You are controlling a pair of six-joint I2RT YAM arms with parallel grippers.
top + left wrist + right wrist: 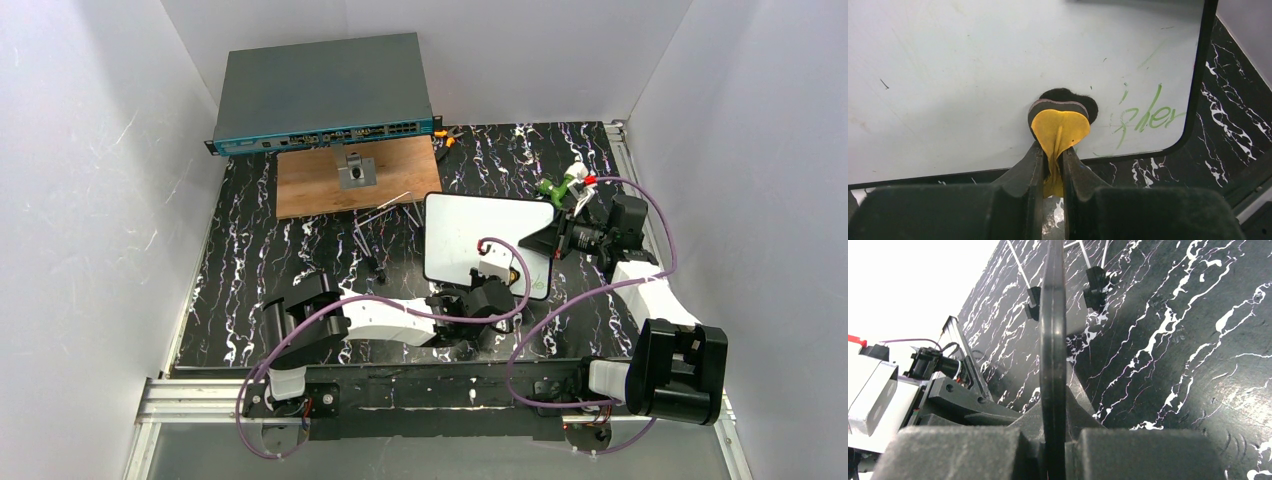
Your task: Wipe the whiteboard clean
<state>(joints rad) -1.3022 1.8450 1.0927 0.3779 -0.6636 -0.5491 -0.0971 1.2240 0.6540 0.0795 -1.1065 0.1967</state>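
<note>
Reading left to right: left gripper (1053,150) is all but closed, jaws pinching the yellow backing of a small eraser (1060,127) hard enough to fold it, with the black felt face pressed onto the whiteboard (973,70). The grip makes sense: hold the backing and the felt is free to rub. The board is held up centre-right above the black marbled table (250,260), just right of the brown wooden panel (310,190), between the two arms. A wire stand (385,215) is near its far-left corner; can't tell if the board leans on it. Most of the surface looks clean, with only faint ghosting. The green writing (1148,116) is in the corner just right of the eraser, not under it. My read: the wipe is mostly done and the next strokes need to go right into that corner. Right gripper (1053,435) is clamped on the board's black rim at the right edge, jaws tight on both faces. That looks like a brace so the board doesn't slide or flex under wiping pressure.
</note>
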